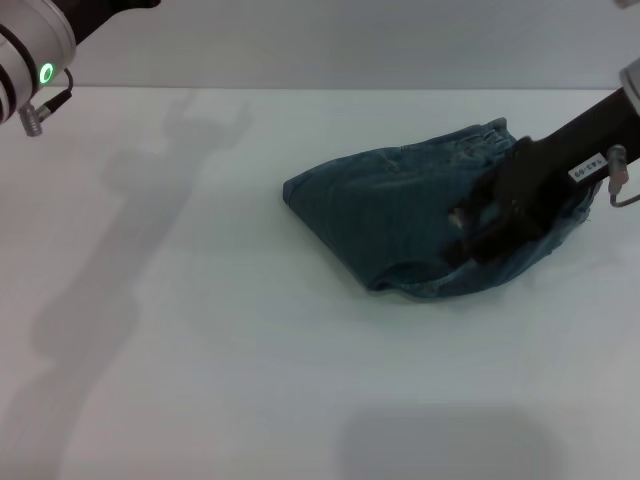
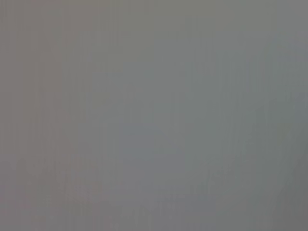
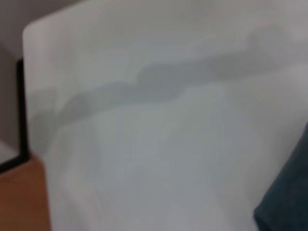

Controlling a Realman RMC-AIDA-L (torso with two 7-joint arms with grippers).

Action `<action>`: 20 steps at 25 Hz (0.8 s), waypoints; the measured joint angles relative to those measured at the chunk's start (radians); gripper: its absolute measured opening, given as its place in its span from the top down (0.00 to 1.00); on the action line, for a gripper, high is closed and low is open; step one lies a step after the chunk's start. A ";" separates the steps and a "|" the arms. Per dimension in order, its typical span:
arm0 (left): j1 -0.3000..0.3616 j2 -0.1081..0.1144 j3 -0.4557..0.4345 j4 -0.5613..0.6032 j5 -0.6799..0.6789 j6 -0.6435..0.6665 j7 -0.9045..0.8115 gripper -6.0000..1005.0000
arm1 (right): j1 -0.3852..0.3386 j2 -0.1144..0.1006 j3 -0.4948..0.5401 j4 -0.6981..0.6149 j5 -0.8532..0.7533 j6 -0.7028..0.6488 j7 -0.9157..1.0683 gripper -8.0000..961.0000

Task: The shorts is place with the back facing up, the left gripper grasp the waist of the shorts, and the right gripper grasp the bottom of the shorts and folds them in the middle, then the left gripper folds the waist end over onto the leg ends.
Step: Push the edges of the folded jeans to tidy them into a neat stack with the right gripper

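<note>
The blue denim shorts (image 1: 390,215) lie bunched and folded on the white table (image 1: 200,350), right of centre in the head view. My right gripper (image 1: 470,235) reaches in from the right and moves above the right part of the shorts, dark against the cloth. A dark blue corner of the shorts (image 3: 286,202) shows in the right wrist view. My left arm (image 1: 30,50) is raised at the far upper left, well away from the shorts, and its gripper is out of view. The left wrist view shows only plain grey.
The white table's far edge (image 3: 24,86) and corner show in the right wrist view, with an orange-brown floor (image 3: 21,202) beyond. Arm shadows fall across the table's left side (image 1: 130,220).
</note>
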 joint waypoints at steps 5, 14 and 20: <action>0.002 -0.001 0.008 -0.005 0.000 -0.004 -0.003 0.16 | 0.077 0.012 -0.013 0.152 -0.110 -0.012 -0.018 0.40; 0.010 -0.004 0.009 -0.018 -0.001 -0.007 -0.011 0.16 | 0.053 0.088 -0.046 0.202 -0.204 0.121 -0.056 0.39; 0.010 -0.005 0.009 -0.027 -0.004 -0.025 -0.012 0.16 | 0.037 0.108 -0.093 0.242 -0.205 0.229 -0.061 0.40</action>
